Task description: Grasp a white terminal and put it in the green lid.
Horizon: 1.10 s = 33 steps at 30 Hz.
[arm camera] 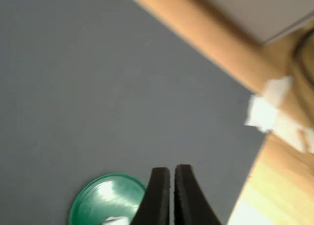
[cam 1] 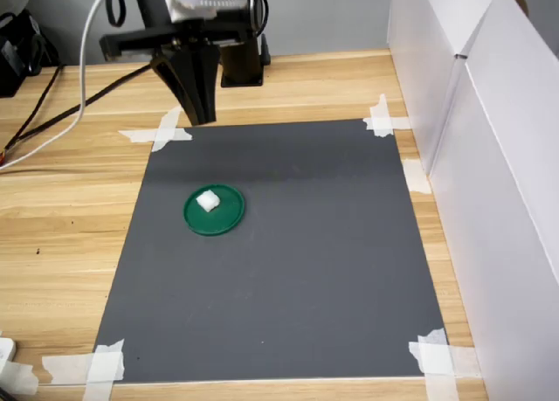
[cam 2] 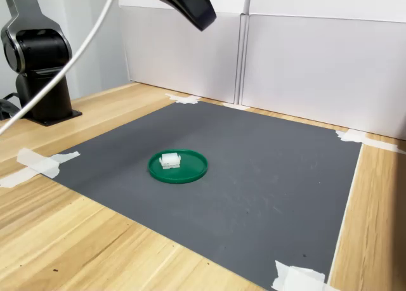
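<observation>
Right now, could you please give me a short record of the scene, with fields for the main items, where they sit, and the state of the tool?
white terminal: resting inside the green lid, off its centre
green lid: flat on the grey mat
grey mat: taped at its corners to the wooden table
tool: raised well above the mat, fingers nearly together, nothing between them
task status: terminal appears already placed in the lid

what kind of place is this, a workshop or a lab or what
Most likely a robot test bench in a lab: a wooden table with a dark mat taped down at its corners, white screening panels, and one gripper above.
</observation>
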Each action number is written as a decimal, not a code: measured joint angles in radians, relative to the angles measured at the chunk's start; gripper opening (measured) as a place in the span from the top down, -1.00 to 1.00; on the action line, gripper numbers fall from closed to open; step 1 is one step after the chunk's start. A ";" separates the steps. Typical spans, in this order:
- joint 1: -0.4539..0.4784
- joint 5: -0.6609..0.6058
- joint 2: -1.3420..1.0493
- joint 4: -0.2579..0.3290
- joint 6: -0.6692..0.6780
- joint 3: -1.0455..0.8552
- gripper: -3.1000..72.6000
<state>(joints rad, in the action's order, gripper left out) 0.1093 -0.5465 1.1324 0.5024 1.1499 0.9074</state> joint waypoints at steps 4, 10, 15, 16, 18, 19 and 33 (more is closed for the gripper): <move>0.000 0.163 -0.132 0.064 0.000 -0.148 0.96; 0.000 0.341 -0.366 0.253 0.000 -0.368 0.96; 0.000 0.410 -0.569 0.395 0.000 -0.489 0.96; 0.000 0.412 -0.594 0.405 0.000 -0.506 0.96; 0.000 0.414 -0.649 0.415 0.000 -0.549 0.96; 0.000 0.414 -0.673 0.418 0.000 -0.573 0.96; 0.000 0.412 -0.981 0.423 0.000 -0.835 0.96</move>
<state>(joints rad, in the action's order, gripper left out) 0.1093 -0.1350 0.1510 0.9256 1.1502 0.0729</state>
